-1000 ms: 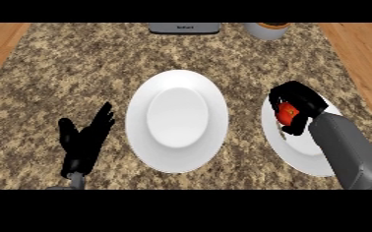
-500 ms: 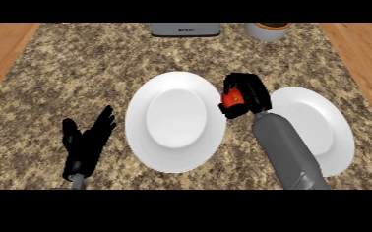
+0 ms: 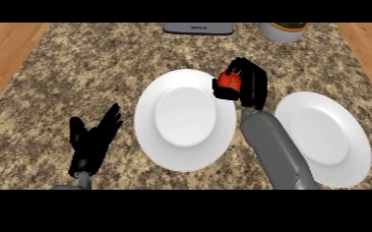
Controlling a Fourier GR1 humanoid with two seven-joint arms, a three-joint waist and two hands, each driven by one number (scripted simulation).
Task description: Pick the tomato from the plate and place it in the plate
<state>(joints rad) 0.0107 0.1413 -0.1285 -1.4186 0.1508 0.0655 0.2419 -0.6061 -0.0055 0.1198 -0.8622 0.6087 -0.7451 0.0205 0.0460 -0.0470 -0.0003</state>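
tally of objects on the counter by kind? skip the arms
White plates: 2
Tomato, held in the right robot hand at the centre plate's far right rim: 1
Grey appliance at the far edge: 1
Pale round pot at the far right: 1
Total: 5

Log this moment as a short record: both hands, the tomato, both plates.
right hand: fingers curled round the tomato, over the middle plate's upper right rim
tomato: red, held in the right hand, on neither plate
left hand: open, resting at the view's lower left, holding nothing
middle plate: white, nothing lying on it
right plate: white, nothing lying on it
counter: speckled stone, both plates on it
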